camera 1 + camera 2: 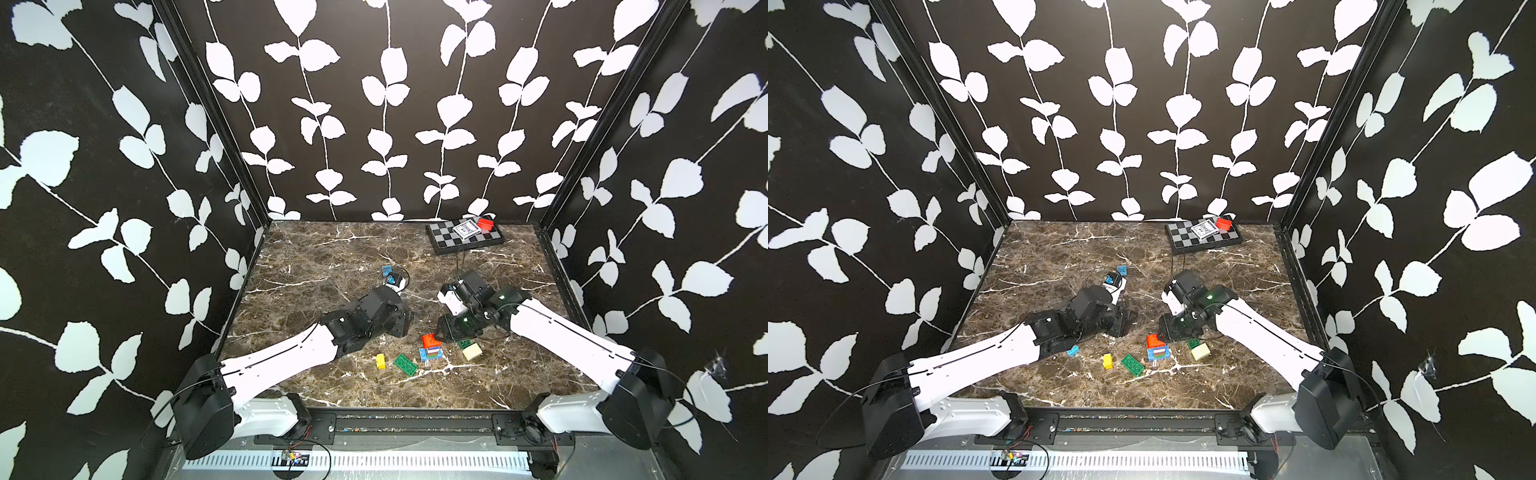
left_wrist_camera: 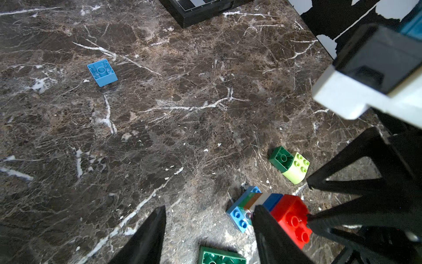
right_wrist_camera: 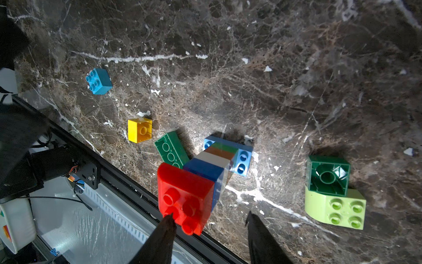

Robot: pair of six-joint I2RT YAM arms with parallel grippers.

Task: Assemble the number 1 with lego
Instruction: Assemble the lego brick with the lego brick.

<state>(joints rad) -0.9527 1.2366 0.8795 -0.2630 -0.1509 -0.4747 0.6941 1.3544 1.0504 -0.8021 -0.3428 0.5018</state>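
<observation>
Left claw (image 2: 210,206) and right claw (image 3: 210,214) gape empty beside a lego tower (image 3: 214,160).
Likely mid-stacking; next, press its red top brick (image 3: 185,194) home.

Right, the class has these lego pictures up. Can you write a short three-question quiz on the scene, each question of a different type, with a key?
1. True or false: the red brick is the top layer of the stack.
2. Which brick lies hollow side up next to the lime brick? A yellow, B dark green, C white.
3. What colour is the stack's bottom brick?

Key
1. True.
2. B, the dark green brick.
3. Light blue.
</observation>
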